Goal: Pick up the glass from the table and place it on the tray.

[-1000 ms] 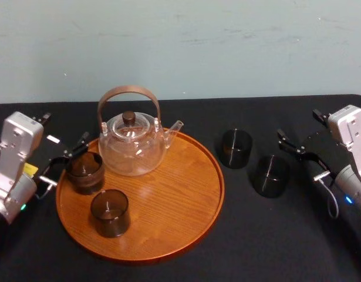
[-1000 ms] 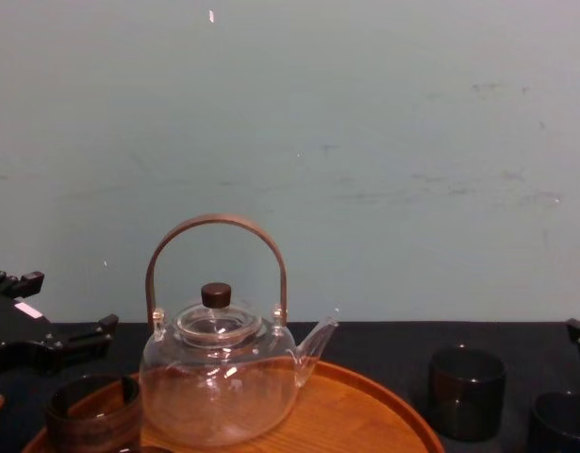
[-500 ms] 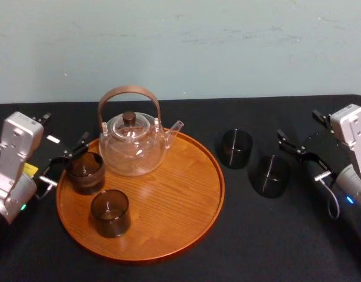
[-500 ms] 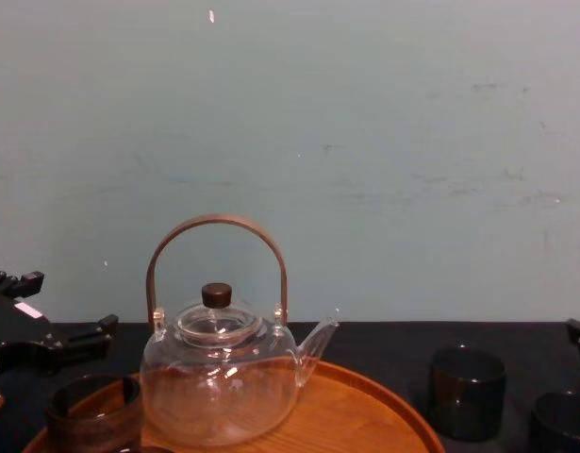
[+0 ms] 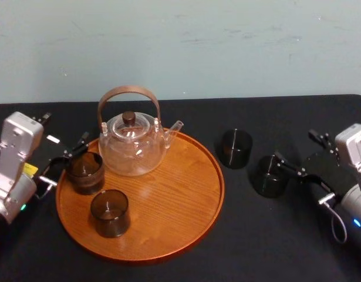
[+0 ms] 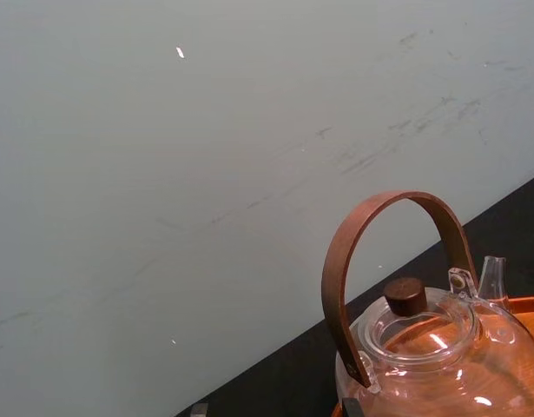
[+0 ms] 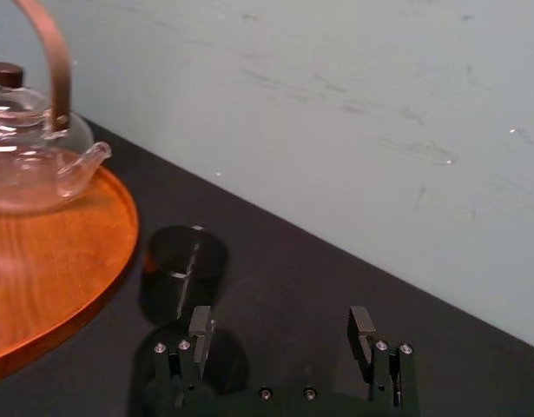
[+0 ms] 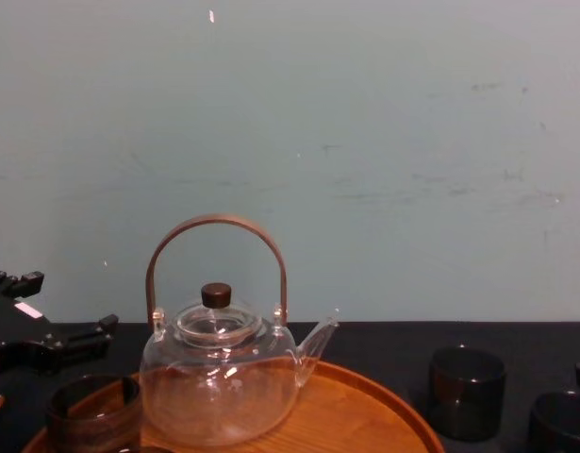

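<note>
Head view: right gripper (image 5: 294,145) sits low over the black bench (image 5: 186,267) on the robot's right side, jaws spread wide, nothing held. One fingertip is just beside the dark glass (image 5: 269,175), on the side away from the tray (image 5: 174,217); the glass is not btwn the jaws. That glass stands upright on the bench, off the tray. A second dark glass (image 5: 236,148) stands nearer the tray rim and farther back, also on the bench.

Right wrist view: both fingers (image 7: 200,328) well apart w/ black cloth btwn them, second dark glass (image 7: 184,256) beyond, tray (image 7: 93,287) off to one side.

The round wooden tray carries a clear glass teapot (image 5: 133,147) w/ brown hoop handle toward its far-left part, a smoky cup (image 5: 85,172) by the left rim, and a nearer smoky cup (image 5: 110,212).

Left gripper (image 5: 66,126) hangs at the tray's far-left rim, jaws apart, empty, close to the smoky cup by the rim.

Chest view: teapot (image 8: 219,377) upright on the tray; both dark glasses at lower right on the bench.
</note>
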Robot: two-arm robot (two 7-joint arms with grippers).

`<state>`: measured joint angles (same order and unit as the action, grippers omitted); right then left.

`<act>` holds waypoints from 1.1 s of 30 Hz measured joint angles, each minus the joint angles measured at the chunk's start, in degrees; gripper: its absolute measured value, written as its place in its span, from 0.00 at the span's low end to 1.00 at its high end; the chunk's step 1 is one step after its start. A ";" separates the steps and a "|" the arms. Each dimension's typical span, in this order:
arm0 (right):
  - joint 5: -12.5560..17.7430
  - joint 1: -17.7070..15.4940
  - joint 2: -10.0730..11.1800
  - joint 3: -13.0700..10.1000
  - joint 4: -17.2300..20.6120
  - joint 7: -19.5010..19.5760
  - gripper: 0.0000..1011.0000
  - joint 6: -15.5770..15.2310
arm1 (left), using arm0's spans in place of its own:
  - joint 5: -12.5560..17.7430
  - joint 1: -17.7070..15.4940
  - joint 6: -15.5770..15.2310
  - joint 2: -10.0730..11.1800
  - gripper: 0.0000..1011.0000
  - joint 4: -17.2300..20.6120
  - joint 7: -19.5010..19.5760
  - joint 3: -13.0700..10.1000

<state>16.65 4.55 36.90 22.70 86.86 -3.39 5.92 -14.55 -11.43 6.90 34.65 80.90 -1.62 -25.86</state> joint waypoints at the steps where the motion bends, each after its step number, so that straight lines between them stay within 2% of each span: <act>1: -0.10 -0.81 0.18 -0.11 0.76 -0.02 0.99 -0.22 | 0.00 0.00 0.00 0.00 0.99 0.00 0.00 0.00; 7: -0.77 -3.96 0.71 -0.80 3.47 -0.14 0.99 -0.54 | 0.00 0.00 0.00 0.00 0.99 0.00 0.00 0.00; 18: -0.55 -7.64 0.79 -2.48 6.40 -1.23 0.99 -1.11 | 0.00 0.00 0.00 0.00 0.99 0.00 0.00 0.00; 27: 0.97 -8.21 -0.20 -3.57 6.26 -3.07 0.99 -3.20 | 0.00 0.00 0.00 0.00 0.99 0.00 0.00 0.00; 33: 2.39 -7.76 -0.95 -4.34 5.88 -5.06 0.99 -5.97 | 0.00 0.00 0.00 0.00 0.99 0.00 0.00 0.00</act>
<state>19.05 -3.21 35.95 18.36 92.74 -8.44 -0.06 -14.55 -11.43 6.91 34.64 80.90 -1.62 -25.86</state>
